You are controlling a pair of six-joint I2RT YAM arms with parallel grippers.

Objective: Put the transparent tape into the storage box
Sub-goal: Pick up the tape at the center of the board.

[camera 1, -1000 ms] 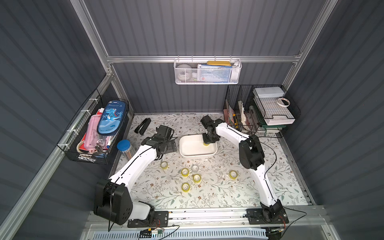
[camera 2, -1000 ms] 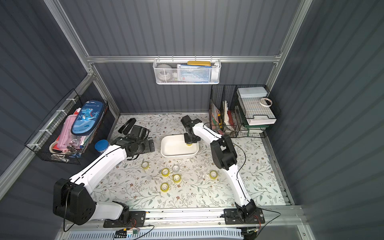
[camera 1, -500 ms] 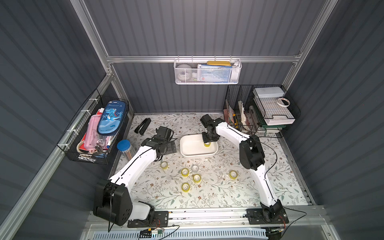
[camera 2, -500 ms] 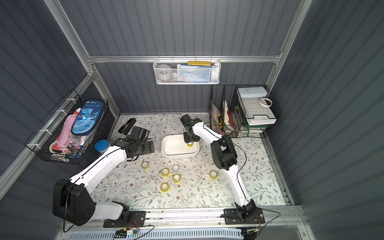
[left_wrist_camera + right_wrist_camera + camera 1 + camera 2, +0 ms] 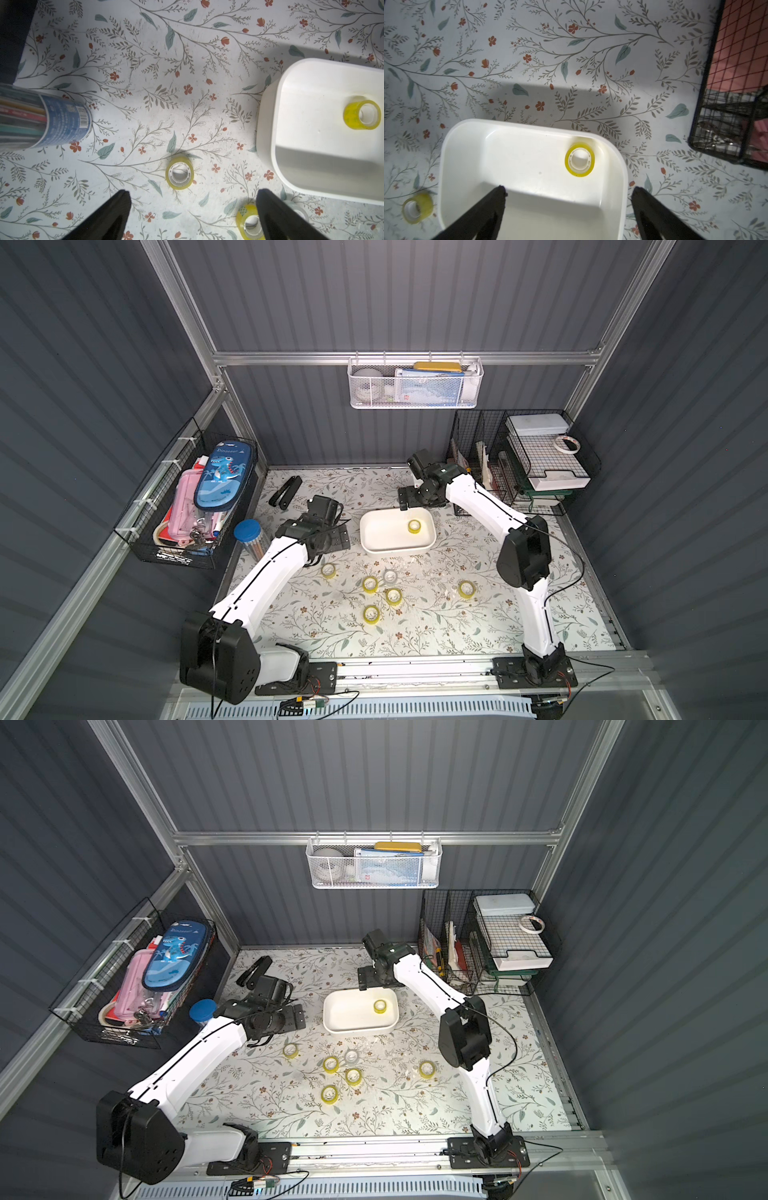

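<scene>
Right gripper (image 5: 569, 190): spread wide and holding nothing, pointing straight down at the storage box (image 5: 529, 128). One finger (image 5: 490, 207) hangs over the box floor, its twin is outside the wall over the mat.
Left gripper (image 5: 193, 192): same deal, wide apart and empty. It's aimed down at the floral mat (image 5: 187, 62), between the pen tube (image 5: 62, 120) and the box's short side.
Mat: covers the whole tabletop.
Right arm (image 5: 482, 502): rises from its base at the front right and bends at the dark elbow. From there the white forearm slants back and inward to the box's far edge.
Left arm (image 5: 270, 572): one long slant from the front-left base, with the wrist ending just beside the box's left end.
Storage box: mid-table toward the back in both top views, open side up. Long axis runs left to right, a touch skewed.
Roll in the box (image 5: 414, 526): yellow-tinted, lying flat with the core hole facing up, so its axis is vertical. It's tucked near the far right corner, and I can't tell if it touches the wall.
Loose yellow rolls: five, all flat on the mat with holes up, in front of the box. The left roll (image 5: 328, 570) is near the left gripper. The back roll (image 5: 370, 584), middle roll (image 5: 393, 596) and front roll (image 5: 371, 614) bunch together. The right roll (image 5: 466, 589) sits apart, toward the right arm.
Colourless roll (image 5: 390, 576): flat too, just beside the bunch on the side nearest the box.
</scene>
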